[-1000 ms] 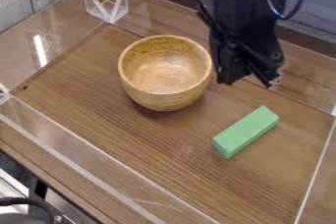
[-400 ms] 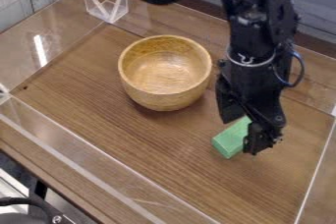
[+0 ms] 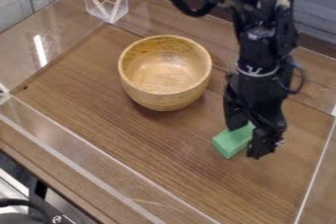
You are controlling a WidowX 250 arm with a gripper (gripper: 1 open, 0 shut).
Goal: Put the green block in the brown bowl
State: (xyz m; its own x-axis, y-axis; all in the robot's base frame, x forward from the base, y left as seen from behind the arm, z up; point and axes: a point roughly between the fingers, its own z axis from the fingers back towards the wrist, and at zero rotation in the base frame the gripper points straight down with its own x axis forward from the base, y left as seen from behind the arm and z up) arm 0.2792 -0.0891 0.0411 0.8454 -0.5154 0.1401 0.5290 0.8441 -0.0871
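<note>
There is a single view, looking down at a wooden table with clear plastic walls around it. On it stands one brown bowl, upright and with nothing visible inside it. One green block lies flat on the wood to the right of the bowl and nearer the camera, well apart from the bowl's side. Only the block's near end shows, as the rest is covered by the one gripper. The gripper hangs from a black arm that comes in from the top of the picture, to the right of the bowl, and points down over the block. Its jaws stand apart, one on each side of the block's far part; whether they touch the block cannot be told. Beyond the bowl, at the far left corner, one clear plastic bracket sits where the walls meet.
</note>
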